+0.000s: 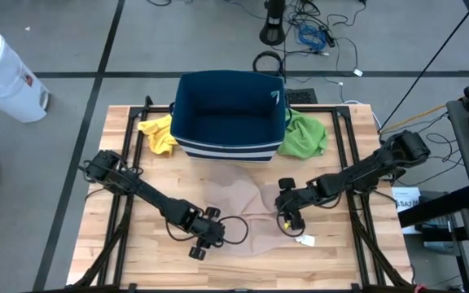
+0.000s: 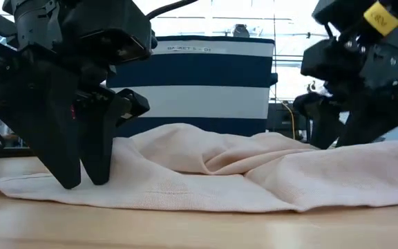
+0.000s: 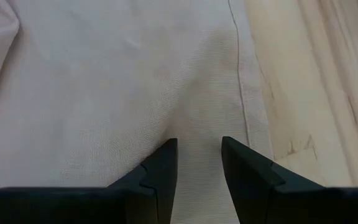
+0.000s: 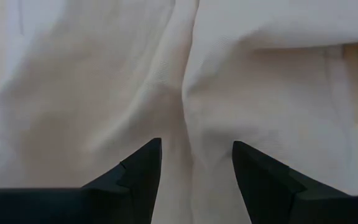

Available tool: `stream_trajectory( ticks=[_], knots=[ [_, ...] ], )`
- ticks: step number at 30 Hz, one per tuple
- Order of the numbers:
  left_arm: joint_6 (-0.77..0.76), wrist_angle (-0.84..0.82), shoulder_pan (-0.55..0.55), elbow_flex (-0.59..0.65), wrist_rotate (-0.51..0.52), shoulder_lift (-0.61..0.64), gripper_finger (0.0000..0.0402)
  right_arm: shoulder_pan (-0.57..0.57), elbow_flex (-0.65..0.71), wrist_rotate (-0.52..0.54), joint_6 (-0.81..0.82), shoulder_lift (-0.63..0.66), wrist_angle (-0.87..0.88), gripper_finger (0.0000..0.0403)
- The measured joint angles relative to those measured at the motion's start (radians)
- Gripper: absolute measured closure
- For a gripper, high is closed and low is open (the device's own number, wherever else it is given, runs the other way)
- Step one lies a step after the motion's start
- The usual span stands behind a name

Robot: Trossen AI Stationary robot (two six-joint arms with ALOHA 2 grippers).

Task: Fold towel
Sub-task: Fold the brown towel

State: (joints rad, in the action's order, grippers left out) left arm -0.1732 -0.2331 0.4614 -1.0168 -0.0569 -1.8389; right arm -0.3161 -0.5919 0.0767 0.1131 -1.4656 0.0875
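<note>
Basket (image 1: 228, 118) holds nothing visible; towel (image 1: 247, 207) outside

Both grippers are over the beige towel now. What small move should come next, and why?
Probably close both grippers on the cloth. The left gripper stands open on the towel beside its hemmed edge, and the right gripper is open astride a raised wrinkle. The towel lies rumpled and unfolded in front of the striped bin, so it likely needs gripping first.
</note>
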Motion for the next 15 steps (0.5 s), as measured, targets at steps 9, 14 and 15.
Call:
stream_trajectory(
  ticks=[9,14,15],
  knots=[
    [0.006,0.002,-0.005,0.000,-0.010,0.000,0.0269,0.000,-0.021,0.062,-0.093,0.026,0.000,0.0351],
    [0.006,0.003,-0.021,0.000,-0.016,-0.001,0.0269,0.017,-0.021,0.135,-0.152,0.094,0.071,0.0394],
    [0.006,0.003,-0.024,0.000,-0.016,-0.001,0.0269,0.027,-0.021,0.149,-0.152,0.106,0.090,0.0394]
  ],
)
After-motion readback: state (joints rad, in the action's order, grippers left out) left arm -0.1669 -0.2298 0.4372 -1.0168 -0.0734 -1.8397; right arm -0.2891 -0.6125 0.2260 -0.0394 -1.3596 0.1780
